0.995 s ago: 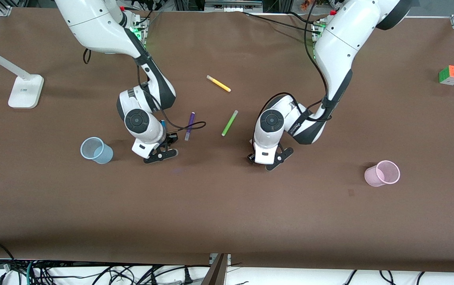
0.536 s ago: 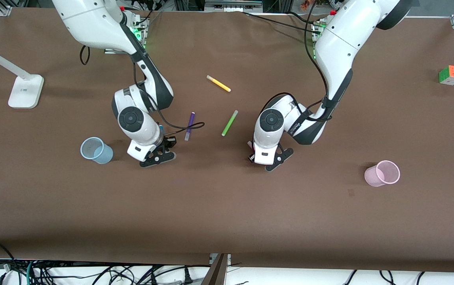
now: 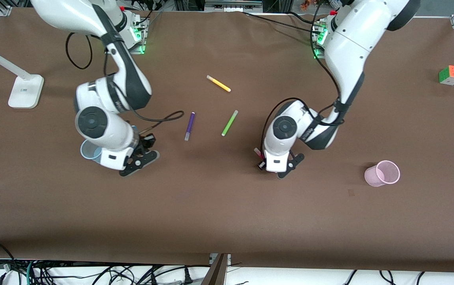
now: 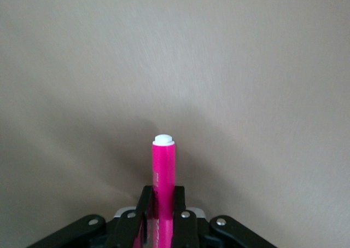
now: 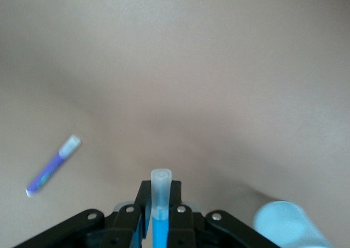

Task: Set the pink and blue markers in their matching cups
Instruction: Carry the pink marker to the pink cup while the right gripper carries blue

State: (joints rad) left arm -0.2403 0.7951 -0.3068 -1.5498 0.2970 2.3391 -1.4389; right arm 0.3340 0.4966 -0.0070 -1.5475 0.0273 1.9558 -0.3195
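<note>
My left gripper is shut on the magenta-pink marker and holds it up above the brown table; in the front view this gripper and marker are near the table's middle. The pale pink cup stands apart, toward the left arm's end. My right gripper is shut on the teal-blue marker, pale cap outward. In the front view the right gripper is beside the pale blue cup, which the wrist partly hides. The cup also shows in the right wrist view.
A purple marker, a green marker and a yellow marker lie between the arms. The purple one shows in the right wrist view. A colour cube and a white lamp base stand at the table's ends.
My right arm has moved with the blue marker toward the blue cup and now partly covers it. My left arm has shifted a little toward the pink cup with the pink marker.
</note>
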